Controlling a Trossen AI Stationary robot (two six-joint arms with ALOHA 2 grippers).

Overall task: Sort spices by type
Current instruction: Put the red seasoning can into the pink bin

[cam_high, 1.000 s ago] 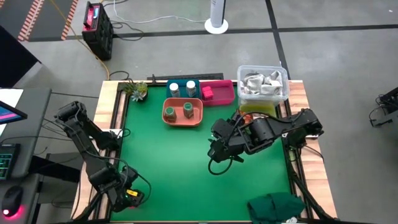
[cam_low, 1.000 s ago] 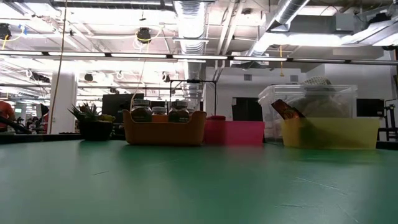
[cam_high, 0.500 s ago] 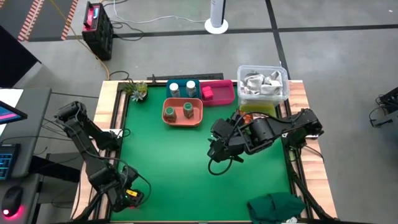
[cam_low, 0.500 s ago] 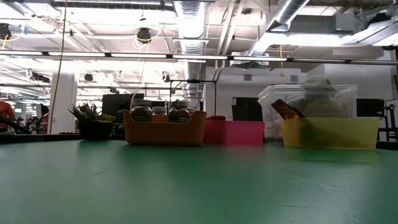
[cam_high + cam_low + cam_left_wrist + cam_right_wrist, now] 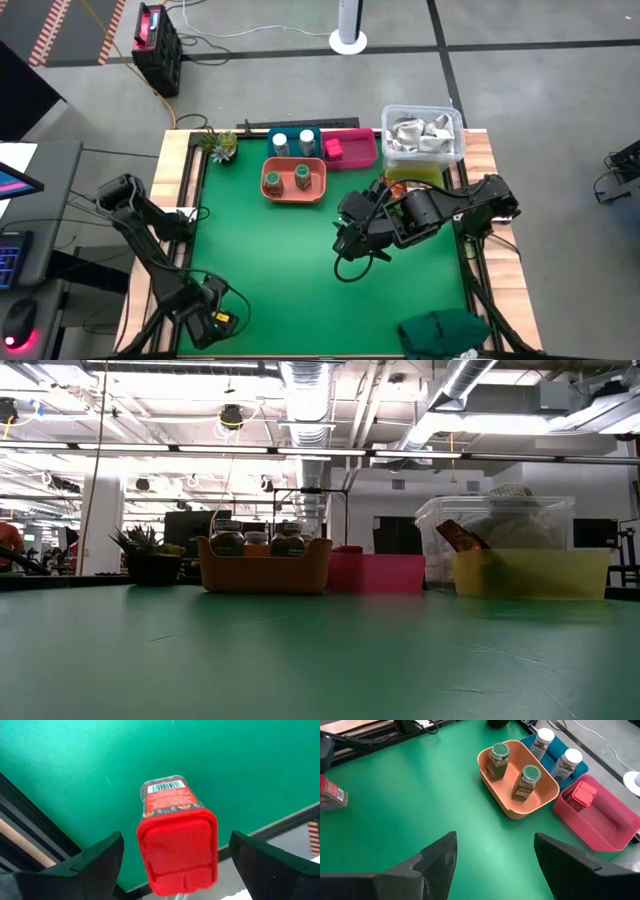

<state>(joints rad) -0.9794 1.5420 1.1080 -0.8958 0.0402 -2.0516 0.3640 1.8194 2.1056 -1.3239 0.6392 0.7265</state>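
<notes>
Down at the near left corner of the green table mat point(image 5: 300, 260), the left gripper point(image 5: 172, 870) is spread wide, and a red-capped, red-labelled spice block point(image 5: 175, 840) is seen between its fingers point(image 5: 95, 862) without visible contact. The right gripper point(image 5: 492, 852) is held over the mat's middle right, its fingers likewise parted and holding nothing. Two green-lidded glass jars point(image 5: 512, 767) are stood in an orange plastic tray point(image 5: 542, 800), two white-capped jars point(image 5: 555, 750) in a blue tray point(image 5: 582, 767) behind it, and a second red block point(image 5: 582, 795) in a pink tray point(image 5: 615, 827) beside them.
</notes>
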